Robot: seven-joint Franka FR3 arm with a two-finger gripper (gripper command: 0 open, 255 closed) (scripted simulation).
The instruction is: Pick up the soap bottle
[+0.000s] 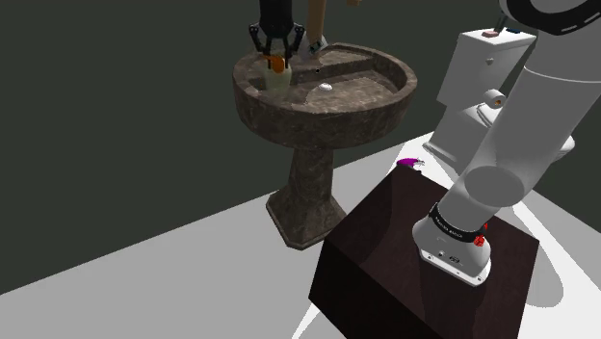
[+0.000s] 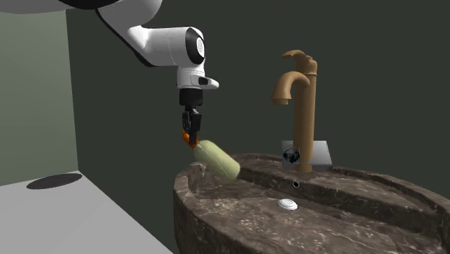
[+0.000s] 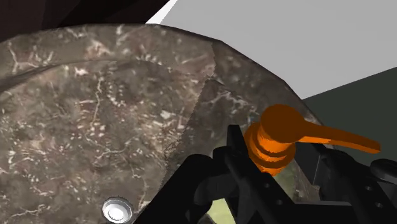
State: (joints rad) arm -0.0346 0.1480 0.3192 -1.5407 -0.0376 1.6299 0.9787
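- Gripper (image 2: 190, 134): hangs pointing down over the sink's (image 2: 216, 225) rim, on the side away from the faucet (image 2: 303, 108).
- Fingers (image 3: 238, 158): clamped on the soap bottle (image 2: 218, 160), one on each side of the collar of its orange pump (image 3: 278, 139). The pump spout sticks out sideways past one finger.
- Soap bottle: pale green body, tilted, pump end up in the gripper, base end slanting down into the sink's basin. Whether the base touches the basin cannot be told.
- Shoulder view: the gripper (image 1: 276, 50) and bottle (image 1: 277, 79) stand over the sink's (image 1: 385, 104) rim, on the shoulder view's left side of the basin.
- Sink: dark brown veined stone on a pedestal, with a round pale drain (image 2: 288, 205) in the basin floor.
- Faucet: tall, tan, standing on the sink's back ledge, well apart from the bottle.
- Stand (image 1: 385, 252): dark box on the floor just beside the sink's pedestal, carrying the white arm.
- Toilet (image 1: 472, 89): white, beyond the sink on the shoulder view's right.
- Small purple item (image 1: 410, 164): on the floor between the sink's pedestal and the toilet.
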